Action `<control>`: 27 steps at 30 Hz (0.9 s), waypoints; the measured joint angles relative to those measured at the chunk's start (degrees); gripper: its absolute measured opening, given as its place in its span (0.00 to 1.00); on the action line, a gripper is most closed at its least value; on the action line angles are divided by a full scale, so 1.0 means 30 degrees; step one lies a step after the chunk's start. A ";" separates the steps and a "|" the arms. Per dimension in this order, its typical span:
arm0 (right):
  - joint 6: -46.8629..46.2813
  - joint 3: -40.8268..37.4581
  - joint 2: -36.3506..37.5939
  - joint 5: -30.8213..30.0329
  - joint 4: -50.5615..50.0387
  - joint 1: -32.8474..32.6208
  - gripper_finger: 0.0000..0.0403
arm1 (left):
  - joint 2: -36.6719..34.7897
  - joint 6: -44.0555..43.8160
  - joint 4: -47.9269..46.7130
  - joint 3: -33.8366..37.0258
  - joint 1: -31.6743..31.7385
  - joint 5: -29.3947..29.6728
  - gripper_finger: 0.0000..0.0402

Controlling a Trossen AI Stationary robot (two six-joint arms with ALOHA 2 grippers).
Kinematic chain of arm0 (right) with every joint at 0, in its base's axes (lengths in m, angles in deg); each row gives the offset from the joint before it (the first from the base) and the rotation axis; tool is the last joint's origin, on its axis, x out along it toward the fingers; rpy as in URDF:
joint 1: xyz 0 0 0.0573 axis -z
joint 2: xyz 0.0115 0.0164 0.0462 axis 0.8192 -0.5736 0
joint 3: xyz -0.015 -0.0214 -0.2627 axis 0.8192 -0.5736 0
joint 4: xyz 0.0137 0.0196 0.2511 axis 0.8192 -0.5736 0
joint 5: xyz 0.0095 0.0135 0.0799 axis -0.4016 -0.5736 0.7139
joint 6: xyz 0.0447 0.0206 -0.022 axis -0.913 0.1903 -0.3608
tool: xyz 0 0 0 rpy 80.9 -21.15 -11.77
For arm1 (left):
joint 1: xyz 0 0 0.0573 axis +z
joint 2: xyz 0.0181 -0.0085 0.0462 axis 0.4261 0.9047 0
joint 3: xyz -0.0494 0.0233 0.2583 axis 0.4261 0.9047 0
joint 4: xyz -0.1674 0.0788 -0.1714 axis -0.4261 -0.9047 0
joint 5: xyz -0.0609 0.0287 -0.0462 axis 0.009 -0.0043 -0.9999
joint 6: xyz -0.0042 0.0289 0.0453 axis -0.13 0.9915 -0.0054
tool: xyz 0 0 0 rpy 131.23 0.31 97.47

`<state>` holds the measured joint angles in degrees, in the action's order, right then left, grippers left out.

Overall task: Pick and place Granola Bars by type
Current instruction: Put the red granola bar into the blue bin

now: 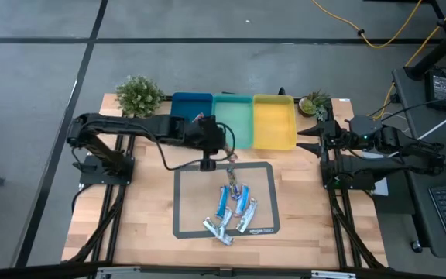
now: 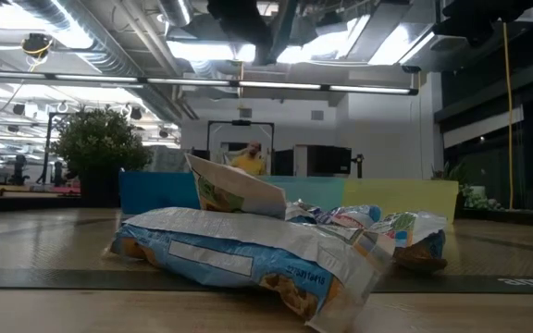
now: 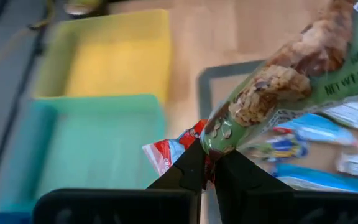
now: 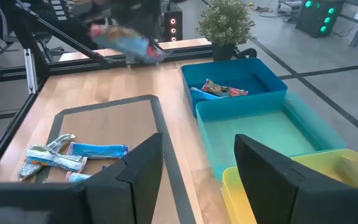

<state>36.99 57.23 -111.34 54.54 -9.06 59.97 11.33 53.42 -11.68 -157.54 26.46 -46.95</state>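
My left gripper [image 3: 209, 167] [image 1: 224, 159] hovers over the far edge of the grey mat [image 1: 184, 177], shut on a green-and-red granola bar [image 3: 278, 87] [image 4: 128, 41]. Several other bars, mostly blue-and-white and silver [image 1: 232, 211] [image 4: 61, 155], lie flat in a loose pile on the mat; in the low view a blue-and-white one [image 2: 248, 254] fills the foreground. One blue bar and one multicoloured bar [image 4: 221, 89] lie inside the blue bin [image 1: 192, 105]. My right gripper [image 4: 197, 168] waits open at the table's right side, near the yellow bin [image 1: 275, 120]. My left gripper pinches the green-and-red bar by the crimped red end of its wrapper [image 3: 211, 144] between the two fingertips [image 3: 188, 168]. The bar's length runs off sideways from the fingers. It is lifted clear of the mat and the pile.
Blue, teal [image 1: 233, 120] and yellow bins stand in a row along the far edge, flanked by two small potted plants [image 1: 138, 95] [image 1: 314, 102]. Bare wood lies left and right of the mat. The right arm [image 1: 362, 143] stands over the right edge.
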 joint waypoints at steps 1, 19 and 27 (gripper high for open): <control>0.0000 0.0000 0.0000 0.0000 0.0000 0.0000 0.50 | -0.0238 -0.0009 0.0008 0.0000 0.0143 0.0307 0.04; -0.0058 0.0000 0.0007 0.0000 0.0000 0.0000 0.50 | -0.1559 -0.3690 -0.0330 -0.0015 0.3858 0.1222 0.04; -0.0060 0.0000 0.0002 0.0000 -0.0007 0.0000 0.50 | -0.1711 -0.4031 -0.0688 -0.0015 0.6047 0.0661 0.04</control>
<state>36.81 57.23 -111.33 54.54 -9.08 59.97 6.19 41.32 -13.74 -157.58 44.60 -44.97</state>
